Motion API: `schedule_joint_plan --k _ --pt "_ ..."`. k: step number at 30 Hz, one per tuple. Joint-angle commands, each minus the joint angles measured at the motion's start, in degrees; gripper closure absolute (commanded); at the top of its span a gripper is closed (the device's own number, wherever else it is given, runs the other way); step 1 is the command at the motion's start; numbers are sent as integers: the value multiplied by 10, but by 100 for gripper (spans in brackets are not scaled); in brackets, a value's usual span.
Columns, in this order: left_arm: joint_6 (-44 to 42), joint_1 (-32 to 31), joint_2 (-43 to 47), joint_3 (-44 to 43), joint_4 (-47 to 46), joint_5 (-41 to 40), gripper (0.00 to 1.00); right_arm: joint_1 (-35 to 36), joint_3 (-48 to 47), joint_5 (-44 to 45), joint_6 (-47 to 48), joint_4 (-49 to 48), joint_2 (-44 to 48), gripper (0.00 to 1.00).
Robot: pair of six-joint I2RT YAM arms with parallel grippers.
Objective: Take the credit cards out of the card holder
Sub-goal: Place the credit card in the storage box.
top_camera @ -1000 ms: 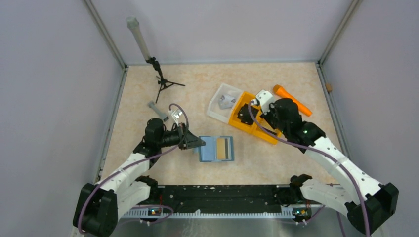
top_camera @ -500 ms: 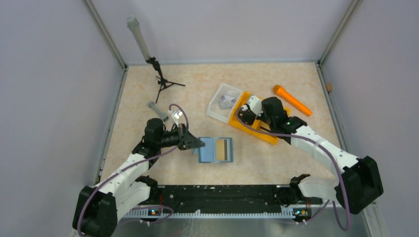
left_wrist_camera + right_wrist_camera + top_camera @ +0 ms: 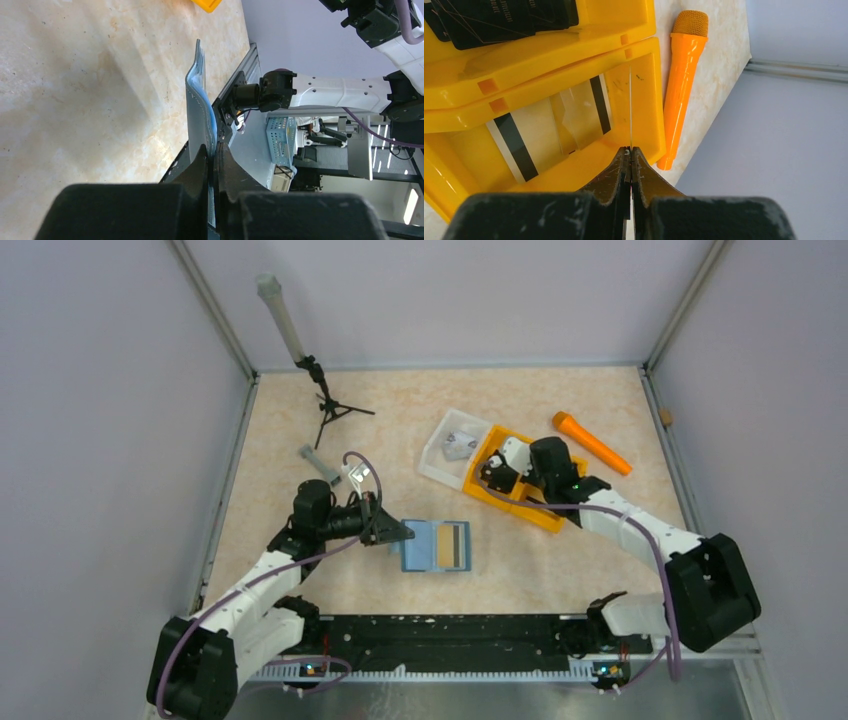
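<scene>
1. The small flat teal-blue folding card holder [image 3: 425, 545] is held opened out above the beige speckled table [image 3: 300, 410], near the middle and nearer the left arm. A tan-grey panel [image 3: 452, 543] shows on its right half. Card or pocket, can't tell.
2. The left gripper [image 3: 214, 147] is clamped on the holder's left edge. The wrist view shows the stitched edge pinched between its fingers, seen edge-on.
3. Handling, my guess: the holder is light, thin and soft, floppy at the fold, and likely to slide on the smooth top unless pinned. Best hold is an outer edge, away from the slots, as the left gripper has it.
4. Cards look stiff, thin and slick. Pinch an exposed short edge and pull straight along the slot.
5. The right gripper [image 3: 630, 150] is closed on a thin pale credit card [image 3: 630, 100], seen edge-on. It hangs over the orange divided plastic bin [image 3: 549, 55], well apart from the holder.
6. Two pale black-striped cards [image 3: 511, 137] lie in the compartment below it. There are dark items [image 3: 499, 20] in the next compartment.
7. An orange toy microphone [image 3: 681, 75] lies just beside the bin, and a white tray [image 3: 433, 445] sits on the bin's other side. A black mini tripod [image 3: 325, 405] stands back left.
</scene>
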State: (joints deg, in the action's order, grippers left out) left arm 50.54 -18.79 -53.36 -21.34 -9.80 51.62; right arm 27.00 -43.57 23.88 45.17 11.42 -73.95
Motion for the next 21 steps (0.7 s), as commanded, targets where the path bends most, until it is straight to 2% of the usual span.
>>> schedule_joint_plan --k 1,3,5,7,10,15,18,21 --pt "-10 2 7 -20 -19 12 100 -7 -4 -12 18 -40 -15 100" --pt "-9 3 7 -20 -18 14 100 -7 -5 -10 15 -42 -23 98" --pt "-10 2 8 -21 -16 14 100 -7 -10 -1 9 -39 -30 69" --pt "-11 2 9 -20 -13 13 100 -7 -21 -1 2 -23 -32 60" --pt "-13 2 10 -19 -9 10 100 -7 -33 -11 -13 -5 -21 55" --pt "-13 3 11 -20 -8 1 100 2 -73 -38 -77 60 35 53" --pt "-11 2 14 -19 -14 -3 100 19 -91 -77 -177 79 88 50" --pt "3 2 16 -16 -34 -6 100 26 -101 -146 -340 71 129 48"
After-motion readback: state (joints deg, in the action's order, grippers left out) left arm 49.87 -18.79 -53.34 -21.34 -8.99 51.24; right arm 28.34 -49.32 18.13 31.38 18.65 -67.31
